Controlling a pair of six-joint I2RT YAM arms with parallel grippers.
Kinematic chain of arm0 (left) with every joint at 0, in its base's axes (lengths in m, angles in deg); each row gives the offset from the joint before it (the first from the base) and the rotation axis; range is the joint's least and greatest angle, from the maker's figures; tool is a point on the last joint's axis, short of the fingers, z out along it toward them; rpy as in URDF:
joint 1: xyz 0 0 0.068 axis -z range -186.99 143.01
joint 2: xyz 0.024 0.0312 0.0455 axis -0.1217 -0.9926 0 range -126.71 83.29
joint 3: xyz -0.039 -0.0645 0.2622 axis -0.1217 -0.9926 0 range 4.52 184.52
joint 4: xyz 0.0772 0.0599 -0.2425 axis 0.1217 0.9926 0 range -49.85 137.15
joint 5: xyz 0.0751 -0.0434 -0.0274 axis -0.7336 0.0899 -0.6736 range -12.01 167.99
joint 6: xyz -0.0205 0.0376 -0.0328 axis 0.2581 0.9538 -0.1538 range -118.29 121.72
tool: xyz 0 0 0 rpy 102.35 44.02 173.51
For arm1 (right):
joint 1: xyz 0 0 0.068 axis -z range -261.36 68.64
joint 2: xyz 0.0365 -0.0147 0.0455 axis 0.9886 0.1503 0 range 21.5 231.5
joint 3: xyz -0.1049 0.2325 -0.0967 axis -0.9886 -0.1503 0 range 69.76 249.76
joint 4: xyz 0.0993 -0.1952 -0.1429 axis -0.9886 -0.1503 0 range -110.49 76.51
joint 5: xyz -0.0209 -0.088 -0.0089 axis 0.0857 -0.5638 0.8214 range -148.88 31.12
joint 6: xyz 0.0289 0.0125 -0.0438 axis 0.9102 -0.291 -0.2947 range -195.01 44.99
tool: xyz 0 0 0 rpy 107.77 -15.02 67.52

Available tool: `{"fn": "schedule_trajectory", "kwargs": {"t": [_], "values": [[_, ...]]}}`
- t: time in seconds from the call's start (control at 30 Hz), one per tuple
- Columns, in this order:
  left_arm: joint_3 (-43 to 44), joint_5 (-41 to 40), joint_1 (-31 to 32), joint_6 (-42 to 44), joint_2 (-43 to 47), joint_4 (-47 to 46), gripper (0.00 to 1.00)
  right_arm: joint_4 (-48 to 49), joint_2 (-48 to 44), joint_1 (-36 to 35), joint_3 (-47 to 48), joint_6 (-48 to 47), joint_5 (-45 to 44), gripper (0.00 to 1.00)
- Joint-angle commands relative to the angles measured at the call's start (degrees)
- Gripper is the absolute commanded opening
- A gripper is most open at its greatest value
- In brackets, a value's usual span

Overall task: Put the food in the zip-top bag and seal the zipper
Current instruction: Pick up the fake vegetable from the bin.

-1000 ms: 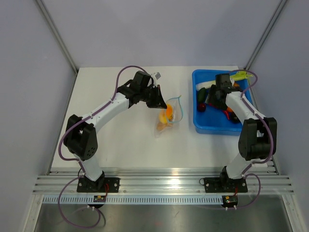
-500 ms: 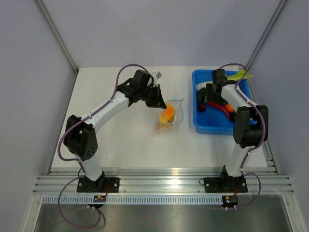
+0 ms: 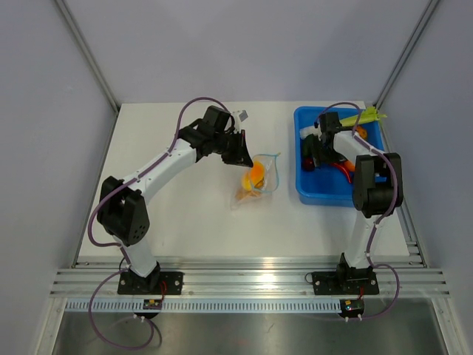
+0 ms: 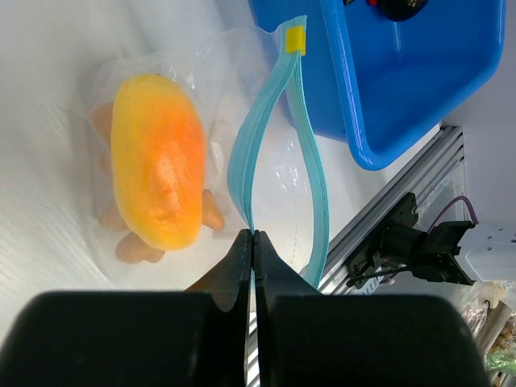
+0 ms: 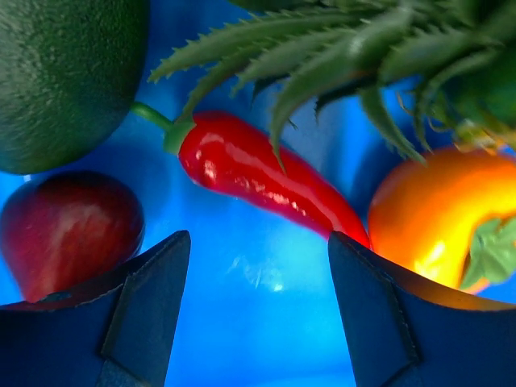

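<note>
Zip-top bag [image 4: 211,89], clear and crinkly, lies mid-table just left of the rigid blue plastic tray [image 3: 325,198]. Inside it sit a smooth yellow-orange oblong [image 4: 157,173] and a lumpy orange cluster [image 4: 133,246]. Its thin blue-green zipper [image 4: 262,113] gapes in a loop. The left gripper [image 4: 253,242], arm stretched forward, pinches that strip. The right gripper [image 5: 254,258], arm folded over the tray, hangs spread wide above a glossy red chili [image 5: 258,173].

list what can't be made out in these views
Left wrist: the left gripper hides the zip-top bag's near edge; the pale lumps under the yellow-orange food blur behind crinkled plastic.
Right wrist: the red chili's tip runs behind the right gripper's finger; the dark green item is cut off by the frame.
Top external: the right arm covers much of the blue tray, its contents too small to name.
</note>
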Motion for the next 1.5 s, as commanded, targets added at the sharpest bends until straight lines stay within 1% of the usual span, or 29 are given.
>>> {"fn": "schedule_trajectory", "kwargs": {"t": [0.0,0.1,0.2,0.33,0.4,0.5,0.63,0.8,0.9,0.93,1.03,1.07,1.17,1.2,1.27,1.37,1.43,1.47], "values": [[3.07,1.62,-0.58,1.64,0.34,-0.71,0.0,4.74,0.98,0.4,-0.69,-6.47,-2.54,0.77],[3.33,1.71,-0.67,1.38,-0.01,-0.71,0.0,7.98,1.16,0.84,-2.27,-7.0,-1.75,0.77],[4.74,2.41,-0.67,1.38,-0.89,0.34,0.0,9.06,1.51,0.84,-2.89,-7.09,-1.22,0.76],[4.21,1.62,-0.67,1.73,-0.45,0.25,0.0,11.34,-3.14,0.84,-5.43,-6.48,3.33,0.75],[4.48,1.53,-0.67,1.91,-0.89,0.61,0.0,13.09,-5.51,0.84,-6.84,-6.56,3.79,0.74],[5.0,1.62,-0.76,2.17,-1.33,0.96,0.0,15.11,-6.49,0.84,-7.55,-7.62,2.91,0.74],[5.35,1.53,-0.76,2.17,-2.03,1.13,0.0,13.9,-2.72,0.84,-4.92,-8.32,2.73,0.74],[5.53,1.45,-0.76,2.35,-2.39,1.31,0.0,13.19,1.33,0.84,-2.98,-6.04,5.19,0.72],[5.62,1.27,-0.76,2.43,-2.39,1.57,0.0,12.57,1.86,0.84,-2.63,-4.9,5.63,0.65],[5.53,1.18,-0.76,2.35,-2.39,1.57,0.0,12.66,1.6,0.84,-3.15,-4.37,5.55,0.56],[5.53,1.36,-0.76,1.91,-2.39,1.31,0.0,13.36,-1.03,0.84,-4.64,-3.58,5.63,0.43],[5.44,1.45,-0.76,1.47,-2.3,1.14,0.0,13.19,-1.82,0.84,-5.43,-3.06,5.98,0.33],[5.7,1.45,-0.5,-0.02,-3.09,-0.01,0.0,13.45,-6.12,0.84,-7.45,-1.04,6.34,0.14],[6.06,1.36,-0.41,-0.46,-3.35,-0.27,0.0,13.54,-8.31,0.84,-7.9,-0.25,5.73,0.05],[7.98,0.49,0.55,-1.6,-4.58,-0.01,0.0,12.14,-11.04,0.84,-7.82,2.65,4.24,0.01],[11.15,-1.54,2.31,-3.27,-6.34,0.52,0.0,8.63,-13.68,0.84,-6.68,6.7,0.89,0.01],[11.68,-0.93,2.84,-5.46,-6.87,-0.88,0.0,5.65,-15.09,0.84,-6.32,9.24,-1.82,0.0],[11.34,-0.58,2.84,-6.26,-7.13,-1.76,0.0,4.58,-16.67,0.84,-6.15,11.95,-3.23,0.0]]}}
